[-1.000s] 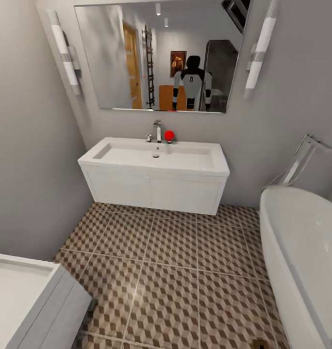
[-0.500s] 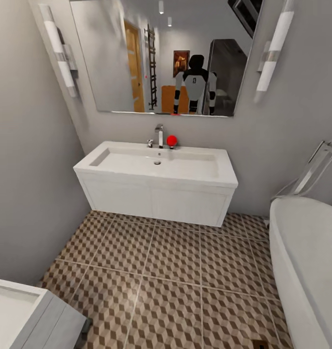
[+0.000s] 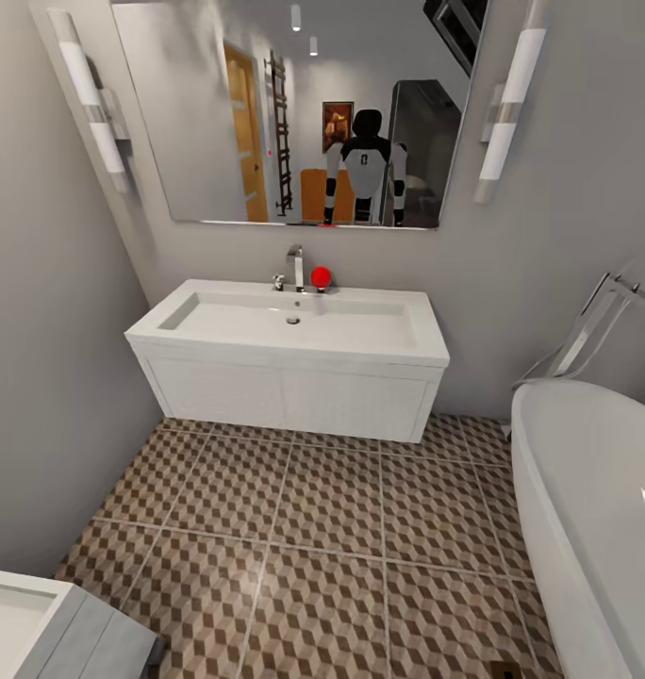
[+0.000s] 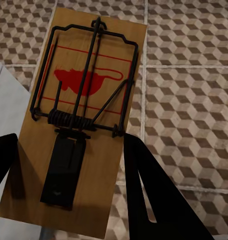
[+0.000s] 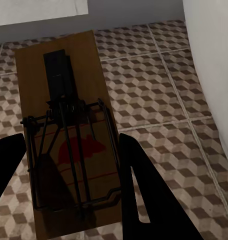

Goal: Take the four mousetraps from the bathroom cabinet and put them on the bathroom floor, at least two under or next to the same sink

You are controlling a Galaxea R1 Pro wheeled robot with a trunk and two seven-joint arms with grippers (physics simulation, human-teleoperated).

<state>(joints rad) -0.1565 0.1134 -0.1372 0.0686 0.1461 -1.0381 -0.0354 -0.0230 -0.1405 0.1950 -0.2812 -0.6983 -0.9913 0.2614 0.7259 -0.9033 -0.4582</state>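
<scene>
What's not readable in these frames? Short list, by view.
- Head view: floor under the vanity sink is hidden by the unit; bathtub cut off by the frame edge.
- Left wrist view: mousetrap underside and the left gripper contact points unseen.
- Right wrist view: second mousetrap covers the floor tiles below it.

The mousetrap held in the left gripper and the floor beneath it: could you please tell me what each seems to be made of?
The tan rectangular mousetrap looks like a smooth matt wooden board, with faint grain and a red printed mouse, carrying a dark metal wire spring and bar. The bathroom floor looks like ceramic tile: square slabs, pale grout lines, printed brown-and-beige cube pattern.
</scene>
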